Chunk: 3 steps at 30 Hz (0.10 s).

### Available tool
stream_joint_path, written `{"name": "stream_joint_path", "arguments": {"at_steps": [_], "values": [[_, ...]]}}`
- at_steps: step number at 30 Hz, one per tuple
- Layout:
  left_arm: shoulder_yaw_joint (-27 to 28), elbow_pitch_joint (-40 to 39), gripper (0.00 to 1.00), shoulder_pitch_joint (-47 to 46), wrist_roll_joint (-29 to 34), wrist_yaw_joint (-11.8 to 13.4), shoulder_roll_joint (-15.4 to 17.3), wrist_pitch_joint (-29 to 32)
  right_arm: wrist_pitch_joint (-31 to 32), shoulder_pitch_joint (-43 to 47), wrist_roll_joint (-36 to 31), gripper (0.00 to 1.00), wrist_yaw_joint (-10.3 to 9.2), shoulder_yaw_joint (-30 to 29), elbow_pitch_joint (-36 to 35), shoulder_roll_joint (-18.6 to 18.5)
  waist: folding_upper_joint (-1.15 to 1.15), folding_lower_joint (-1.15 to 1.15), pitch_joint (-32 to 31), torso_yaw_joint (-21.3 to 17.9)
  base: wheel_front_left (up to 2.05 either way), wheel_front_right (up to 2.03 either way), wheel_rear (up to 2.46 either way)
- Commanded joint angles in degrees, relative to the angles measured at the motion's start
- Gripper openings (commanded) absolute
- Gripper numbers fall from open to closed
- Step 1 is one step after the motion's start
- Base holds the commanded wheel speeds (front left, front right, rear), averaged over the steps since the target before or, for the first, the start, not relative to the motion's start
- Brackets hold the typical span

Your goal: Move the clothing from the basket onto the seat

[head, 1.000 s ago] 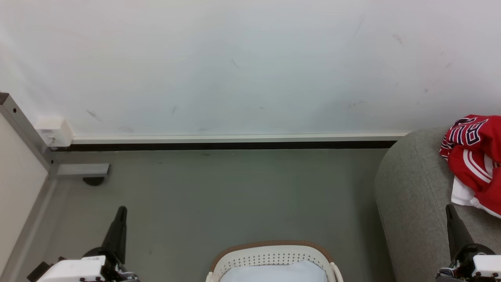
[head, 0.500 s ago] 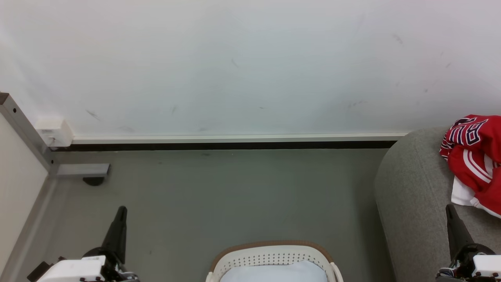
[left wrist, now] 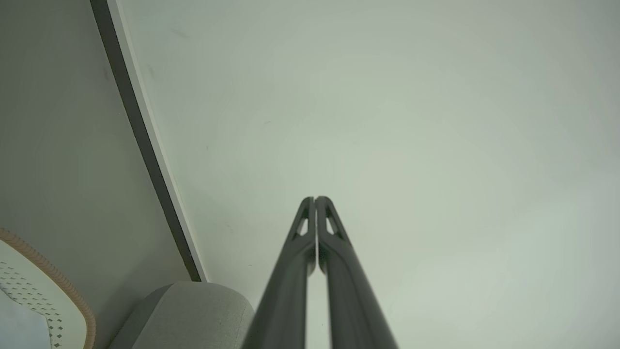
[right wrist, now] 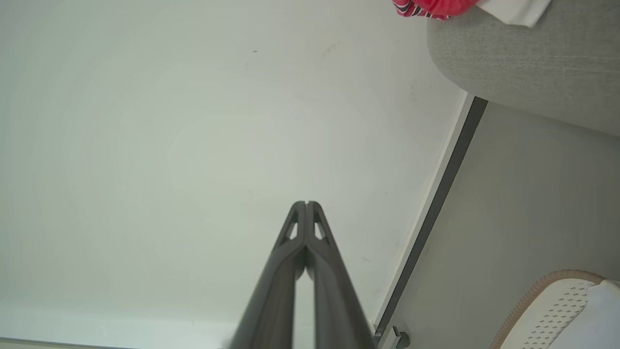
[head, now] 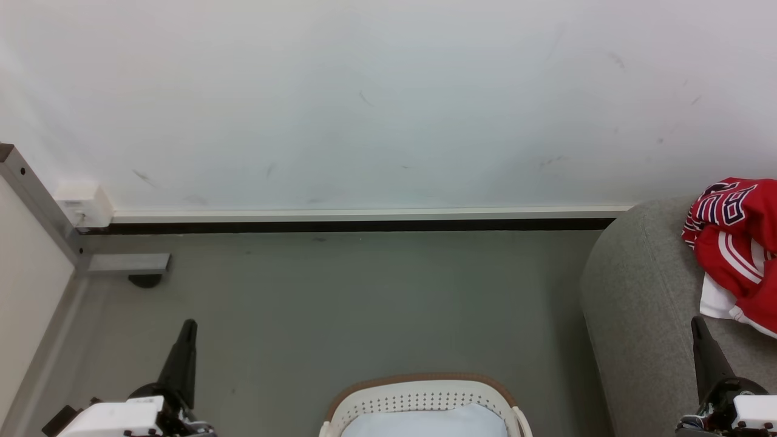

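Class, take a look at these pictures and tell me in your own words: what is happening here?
Nobody is handling anything now. The robot's left gripper and right gripper are both shut and empty, pointing at the white wall. Bright red sports clothing with white stripes lies on the large light grey fabric seat. The white plastic basket with a brown rim holds a pale white-blue cloth.

open floor (head: 552, 364) between basket (head: 419, 400) and seat (head: 637, 303)

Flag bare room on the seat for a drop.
Free: grey seat strip between its rounded left edge and the red clothing; floor between laundry basket and wall. Crowded: seat's right side under the clothing, right gripper close by.
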Motion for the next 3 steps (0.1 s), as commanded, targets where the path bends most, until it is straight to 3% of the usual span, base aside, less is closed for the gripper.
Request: {"name": "stream_joint_path", "arguments": {"at_steps": [1, 3], "values": [[0.2, 0.0, 0.0, -0.5, -0.7, 0.0, 0.1, 0.3, -0.3, -0.3, 0.4, 0.0, -0.12, 0.0, 0.0, -0.3, 0.0, 0.0, 0.0, 0.0, 0.0, 0.0, 0.0], [0.2, 0.0, 0.0, -0.5, -0.7, 0.0, 0.1, 0.3, -0.3, -0.3, 0.4, 0.0, -0.12, 0.0, 0.0, -0.3, 0.0, 0.0, 0.0, 0.0, 0.0, 0.0, 0.0]]}}
